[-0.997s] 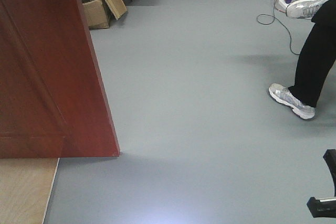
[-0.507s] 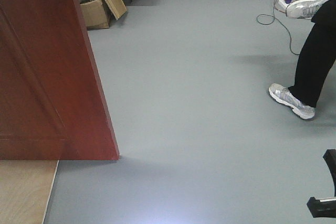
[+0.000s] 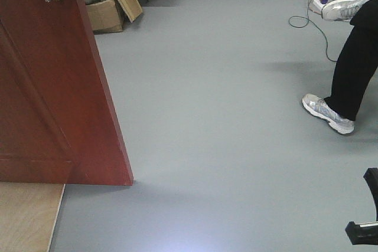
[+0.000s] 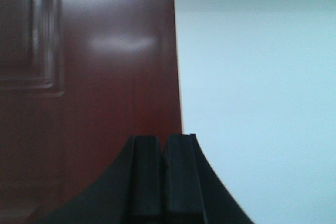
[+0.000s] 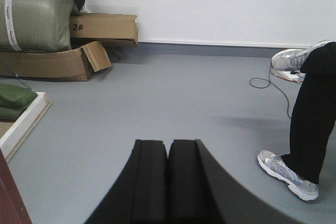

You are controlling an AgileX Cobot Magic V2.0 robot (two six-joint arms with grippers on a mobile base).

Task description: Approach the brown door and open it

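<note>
Brown door (image 3: 53,87) beside left gripper (image 4: 164,145)

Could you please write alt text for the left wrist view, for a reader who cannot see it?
The closed left gripper points at the free edge of the brown door, a glossy reddish-brown panel filling the left half of the picture. To the right of the door's edge there is only a pale, featureless surface.
</note>
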